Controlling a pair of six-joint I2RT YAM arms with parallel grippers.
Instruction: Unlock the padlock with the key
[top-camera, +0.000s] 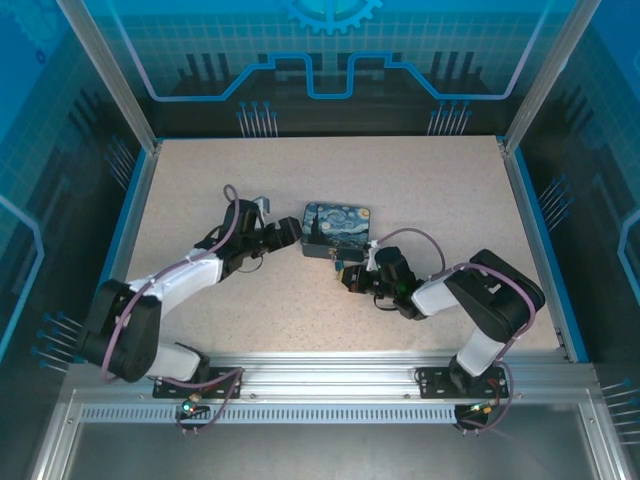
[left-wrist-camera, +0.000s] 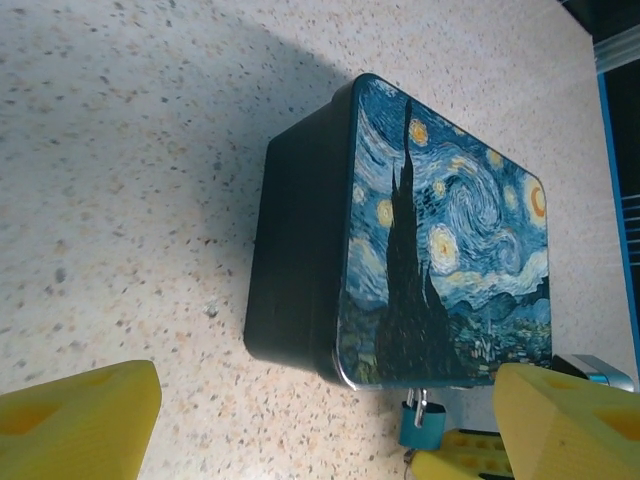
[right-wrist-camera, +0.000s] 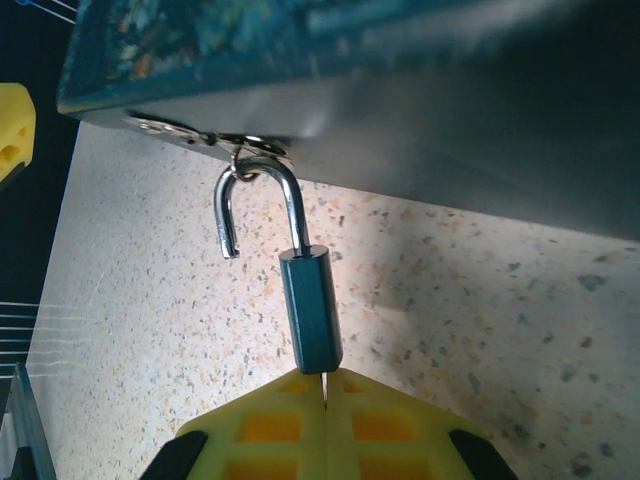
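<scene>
One small padlock (right-wrist-camera: 312, 305) is hooked by its shackle (right-wrist-camera: 285, 195) through the tin's (right-wrist-camera: 420, 90) latch (right-wrist-camera: 200, 135), the shackle's short leg free of the body. The key (right-wrist-camera: 323, 385) sits in its base, pinched in the right tool (right-wrist-camera: 322, 396). Stiff, light, probably slick, and free to swing over the table (right-wrist-camera: 480, 300), it is best held by the body's flats. The left tool (left-wrist-camera: 325, 415) gapes wide beside the tin.

Blue-grey padlock (right-wrist-camera: 311, 310) hooked through the latch loop of the tin (right-wrist-camera: 420, 110). Shackle (right-wrist-camera: 265, 170) sprung: short end free, long leg in the body. Key (right-wrist-camera: 323, 386) in the body's lower end, pinched between the right gripper's (right-wrist-camera: 323, 405) yellow fingers. Speckled table (right-wrist-camera: 480, 320) beneath.
</scene>
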